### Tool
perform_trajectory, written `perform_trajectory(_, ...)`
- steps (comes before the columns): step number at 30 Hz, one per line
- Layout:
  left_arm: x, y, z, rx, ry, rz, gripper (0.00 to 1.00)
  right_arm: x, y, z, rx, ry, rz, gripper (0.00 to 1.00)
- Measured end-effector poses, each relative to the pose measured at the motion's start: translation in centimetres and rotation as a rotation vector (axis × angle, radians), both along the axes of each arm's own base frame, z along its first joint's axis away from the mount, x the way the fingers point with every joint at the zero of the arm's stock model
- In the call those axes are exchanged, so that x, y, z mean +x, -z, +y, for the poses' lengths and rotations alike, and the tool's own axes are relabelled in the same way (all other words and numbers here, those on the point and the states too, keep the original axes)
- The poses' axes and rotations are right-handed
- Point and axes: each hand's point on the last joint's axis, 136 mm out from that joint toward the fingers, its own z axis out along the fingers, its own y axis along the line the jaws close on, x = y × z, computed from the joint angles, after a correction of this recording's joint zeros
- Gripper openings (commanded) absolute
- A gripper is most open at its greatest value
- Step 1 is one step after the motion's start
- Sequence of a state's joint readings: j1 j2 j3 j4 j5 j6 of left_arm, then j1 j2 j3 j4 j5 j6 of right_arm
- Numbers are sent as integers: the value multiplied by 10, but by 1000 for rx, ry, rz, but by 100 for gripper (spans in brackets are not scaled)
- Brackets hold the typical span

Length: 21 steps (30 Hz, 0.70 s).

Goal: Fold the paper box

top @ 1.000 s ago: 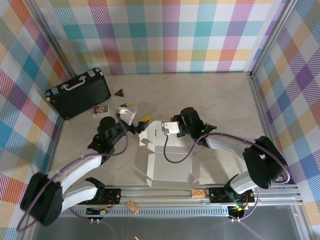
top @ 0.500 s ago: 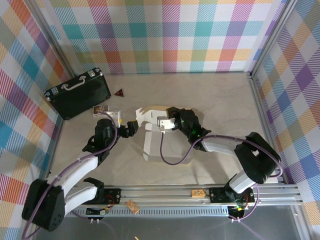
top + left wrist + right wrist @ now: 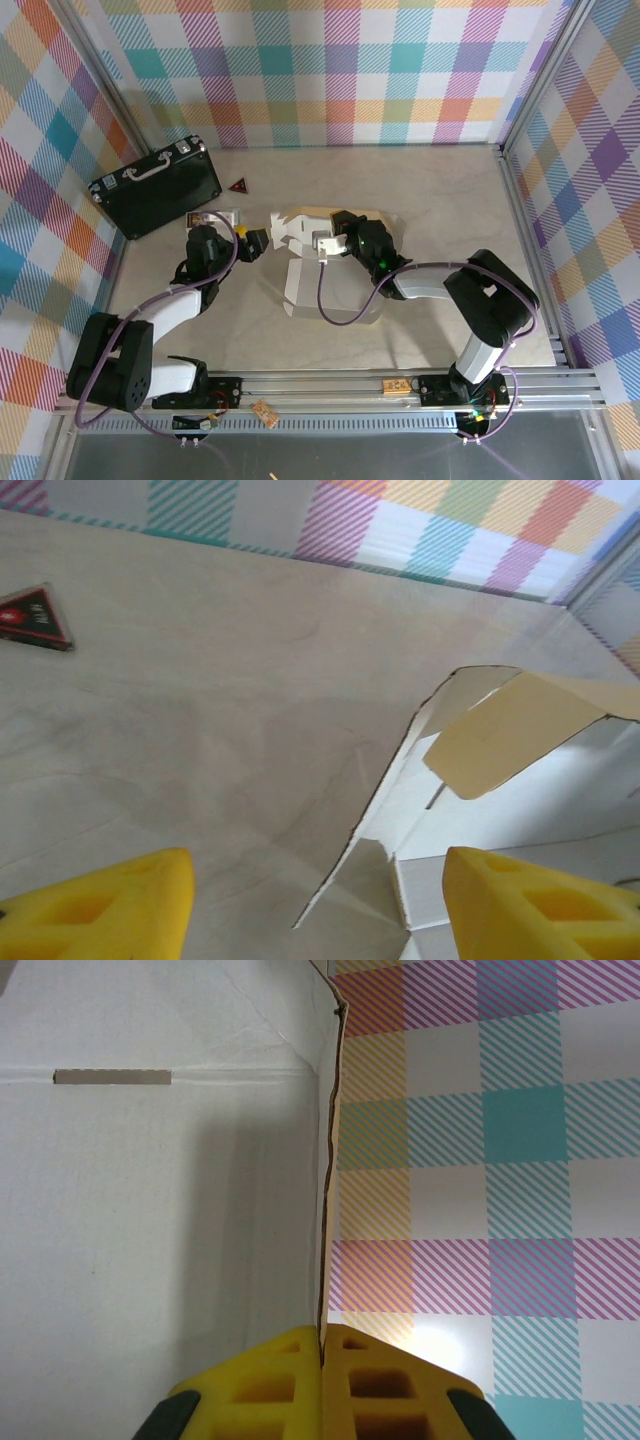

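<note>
Paper box (image 3: 300,285) is found on the counter (image 3: 440,200), to the right of the black case (image 3: 157,187) in the top view and well apart from it. Its white side is turned upward, and a tan panel is raised along the edge farthest from the arm bases. In the left wrist view the same sheet (image 3: 520,810) is seen with one tan flap lifted over the white interior.

One upright edge of the cardboard (image 3: 160,1210) is pinched by the right tool (image 3: 322,1345), whose yellow pads are pressed together on it against the plaid wall (image 3: 480,1160). From above, that tool (image 3: 338,228) is placed at the raised panel, on the side of the box away from the case.

The left tool (image 3: 255,240) is held between the case and the box, spread wide with nothing between its pads (image 3: 100,910), just short of the sheet's ragged edge.

A red triangle (image 3: 238,185) lies just right of the case, and a small card (image 3: 203,218) lies beside the case's near corner.

Compared with one second ago, the box has been drawn away from the arm bases, and its far panel has been stood up. Over the last half second, the left tool has been pulled back toward the case.
</note>
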<state>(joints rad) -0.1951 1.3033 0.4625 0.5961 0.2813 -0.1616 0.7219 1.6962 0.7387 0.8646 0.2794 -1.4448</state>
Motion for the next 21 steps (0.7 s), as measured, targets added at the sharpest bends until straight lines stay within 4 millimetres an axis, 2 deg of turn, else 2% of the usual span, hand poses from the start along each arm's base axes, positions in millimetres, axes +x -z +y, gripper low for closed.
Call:
perform_trajectory(5,6,29,-16,8,68,49,69,-2,0,-2,0,0,0,0)
perform_trajectory(7,11,36,-20,15,84,64,57,-4,-1,-4,1,0,-1,0)
perform_trajectory(9,17,34,-25,14,99,59,51,-5,-2,-4,2,0,-3,0)
perform_trajectory(11,23,27,-29,12,116,36,41,-6,-4,-5,3,0,-4,0)
perform_trajectory(14,27,16,-41,-5,164,11,36,-6,-5,-5,3,0,-3,0)
perform_trajectory(16,26,16,-51,-7,205,9,18,-6,-5,-6,2,1,-2,0)
perform_trajectory(19,19,20,-61,1,243,20,0,-6,-5,-6,1,5,-2,0)
perform_trajectory(21,15,21,-66,33,253,19,0,-5,-5,-8,0,13,-3,0)
